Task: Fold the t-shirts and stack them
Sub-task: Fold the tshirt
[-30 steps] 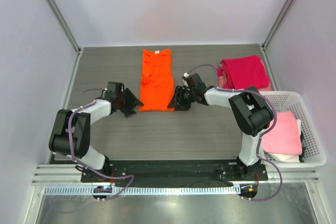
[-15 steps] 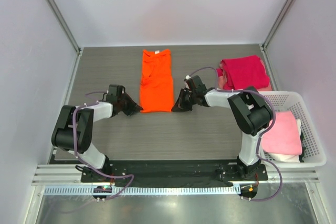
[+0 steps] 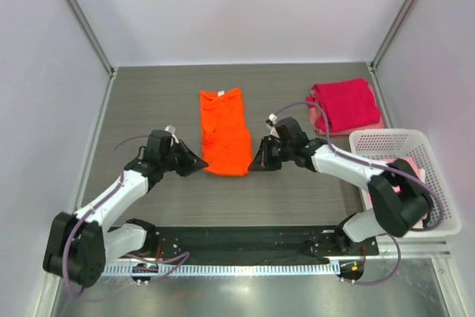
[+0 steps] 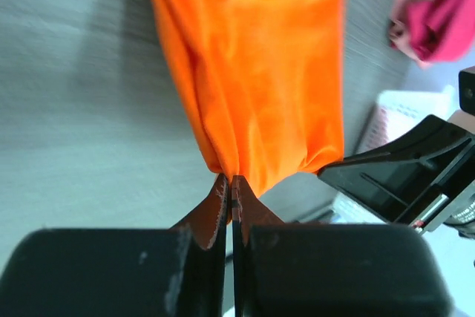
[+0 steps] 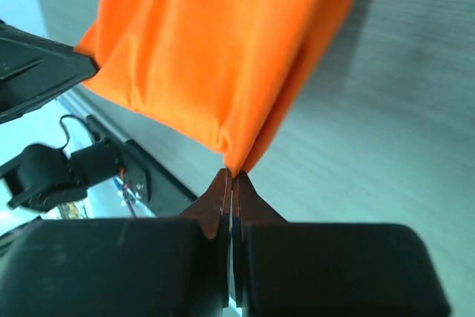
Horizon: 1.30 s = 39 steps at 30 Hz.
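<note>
The bright orange t-shirt point(image 3: 225, 133) lies lengthwise in the middle of the table, folded into a narrow strip with its near end bunched and raised. My left gripper point(image 3: 202, 163) is shut on the near left corner of the orange t-shirt point(image 4: 260, 72). My right gripper point(image 3: 254, 165) is shut on the near right corner of the orange t-shirt point(image 5: 215, 50). A folded magenta-red t-shirt point(image 3: 343, 103) rests on a pale pink one point(image 3: 376, 122) at the back right. A pink t-shirt point(image 3: 423, 183) lies in the basket.
A white lattice basket point(image 3: 386, 141) stands at the right edge of the table. The enclosure's pale walls close in the back and both sides. The black base rail point(image 3: 237, 239) runs along the near edge.
Both grippers have shut on the near corners of the orange t-shirt and pulled them toward the near edge, lifting and bunching that end.
</note>
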Tool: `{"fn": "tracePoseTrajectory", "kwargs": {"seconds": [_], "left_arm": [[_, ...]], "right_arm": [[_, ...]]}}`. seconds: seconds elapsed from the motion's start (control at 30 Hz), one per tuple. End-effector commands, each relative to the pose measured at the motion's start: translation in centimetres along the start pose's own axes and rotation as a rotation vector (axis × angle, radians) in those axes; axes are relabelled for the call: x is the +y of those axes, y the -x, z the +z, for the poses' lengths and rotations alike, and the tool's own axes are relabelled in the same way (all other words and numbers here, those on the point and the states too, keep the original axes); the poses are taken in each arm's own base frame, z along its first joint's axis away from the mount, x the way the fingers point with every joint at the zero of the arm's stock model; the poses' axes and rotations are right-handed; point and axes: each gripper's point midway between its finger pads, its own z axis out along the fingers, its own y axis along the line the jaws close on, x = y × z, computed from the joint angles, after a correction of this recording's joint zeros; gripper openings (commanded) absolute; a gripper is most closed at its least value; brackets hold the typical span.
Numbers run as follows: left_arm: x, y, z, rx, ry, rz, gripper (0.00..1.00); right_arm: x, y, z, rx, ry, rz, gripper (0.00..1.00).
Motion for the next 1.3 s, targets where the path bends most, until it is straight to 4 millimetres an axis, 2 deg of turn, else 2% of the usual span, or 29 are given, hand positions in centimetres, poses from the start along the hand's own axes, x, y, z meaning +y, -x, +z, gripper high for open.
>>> {"fn": "tracePoseTrajectory", "kwargs": {"seconds": [0.0, 0.07, 0.13, 0.17, 0.23, 0.27, 0.33, 0.5, 0.53, 0.57, 0.6, 0.63, 0.67, 0.7, 0.73, 0.77, 0.83, 0.87, 0.9, 0.93, 0.97, 1.0, 1.03, 1.07, 1.1, 1.17, 1.2, 1.23, 1.27], "left_arm": [[-1.0, -1.6, -2.8, 0.038, -0.017, -0.027, 0.0], [-2.8, -0.8, -4.5, -0.004, -0.054, -0.007, 0.0], [-3.3, -0.6, -5.5, -0.015, -0.046, 0.003, 0.0], [-4.5, 0.0, -6.1, -0.035, -0.064, 0.012, 0.0], [-4.9, 0.6, -6.2, -0.045, -0.051, 0.02, 0.0], [-5.5, 1.1, -6.4, -0.058, -0.056, 0.025, 0.0], [-5.6, 1.8, -5.7, -0.052, -0.042, 0.017, 0.0], [-6.9, 5.0, -4.5, -0.107, -0.048, 0.008, 0.0], [-7.3, 5.8, -4.1, -0.119, -0.039, 0.008, 0.0], [-7.4, 6.7, -3.9, -0.143, -0.028, 0.011, 0.0], [-7.5, 7.4, -3.7, -0.156, -0.022, 0.011, 0.0], [-8.0, 8.2, -3.3, -0.166, -0.02, 0.011, 0.0], [-8.2, 8.9, -3.1, -0.176, -0.019, 0.006, 0.0], [-8.5, 9.5, -2.9, -0.186, -0.025, 0.005, 0.0], [-9.3, 10.3, -3.0, -0.202, -0.036, 0.008, 0.0], [-8.9, 11.0, -2.2, -0.206, -0.018, -0.002, 0.0], [-9.5, 12.2, -1.9, -0.22, -0.022, -0.01, 0.0], [-9.0, 12.9, -1.1, -0.221, -0.007, -0.023, 0.0], [-9.1, 13.6, -0.7, -0.23, -0.011, -0.035, 0.0], [-9.4, 14.2, -0.5, -0.239, -0.018, -0.044, 0.0], [-9.2, 15.1, -0.3, -0.249, -0.019, -0.058, 0.0], [-9.0, 15.7, 0.9, -0.237, -0.022, -0.075, 0.0], [-9.4, 16.8, 1.1, -0.253, -0.034, -0.094, 0.0], [-9.5, 17.5, 1.7, -0.257, -0.043, -0.103, 0.0], [-9.6, 18.5, 2.7, -0.254, -0.046, -0.113, 0.0], [-9.9, 20.2, 3.3, -0.265, -0.062, -0.136, 0.0], [-9.1, 20.7, 4.7, -0.252, -0.041, -0.151, 0.0], [-10.1, 22.4, 4.5, -0.28, -0.061, -0.145, 0.0], [-10.2, 23.1, 4.9, -0.284, -0.062, -0.148, 0.0]], "right_arm": [[2.2, 0.2, -3.4, -0.061, 0.036, -0.069, 0.01], [2.8, 1.2, -4.8, -0.103, 0.011, -0.098, 0.01], [3.6, 2.2, -5.7, -0.133, 0.002, -0.128, 0.01], [4.4, 3.2, -6.3, -0.157, -0.005, -0.154, 0.01], [4.5, 4.4, -6.3, -0.168, -0.019, -0.16, 0.01], [5.4, 5.4, -6.7, -0.185, -0.009, -0.183, 0.01], [5.2, 7.0, -6.5, -0.202, -0.022, -0.179, 0.01], [5.3, 11.2, -4.7, -0.207, -0.031, -0.176, 0.01], [5.1, 11.9, -4.4, -0.209, -0.036, -0.172, 0.01], [5.7, 13.1, -4.5, -0.228, -0.027, -0.176, 0.01], [5.2, 13.6, -3.6, -0.21, -0.034, -0.164, 0.01], [4.9, 14.4, -3.5, -0.219, -0.037, -0.158, 0.01], [5.5, 15.6, -3.6, -0.24, -0.028, -0.163, 0.01], [4.9, 16.0, -2.8, -0.226, -0.038, -0.15, 0.01], [5.0, 16.5, -2.7, -0.228, -0.029, -0.146, 0.01], [5.1, 17.7, -2.9, -0.246, -0.025, -0.143, 0.01], [4.5, 18.6, -1.9, -0.236, -0.029, -0.132, 0.01], [5.2, 19.7, -2.1, -0.254, -0.012, -0.139, 0.01], [5.0, 20.4, -2.0, -0.257, -0.01, -0.133, 0.01], [4.1, 20.7, -0.8, -0.239, -0.02, -0.117, 0.01], [5.0, 21.9, -0.9, -0.258, 0.0, -0.126, 0.01], [4.5, 22.7, -0.6, -0.261, -0.003, -0.115, 0.01], [3.7, 23.1, 0.6, -0.249, -0.011, -0.099, 0.01], [4.4, 24.4, 0.4, -0.268, 0.008, -0.098, 0.01], [4.1, 25.3, 0.5, -0.279, 0.009, -0.088, 0.01], [3.9, 27.1, 1.4, -0.294, 0.018, -0.074, 0.01], [3.8, 27.7, 1.7, -0.3, 0.019, -0.068, 0.01], [4.1, 29.1, 1.4, -0.324, 0.032, -0.07, 0.01], [3.4, 29.3, 2.5, -0.309, 0.032, -0.055, 0.03]]}}
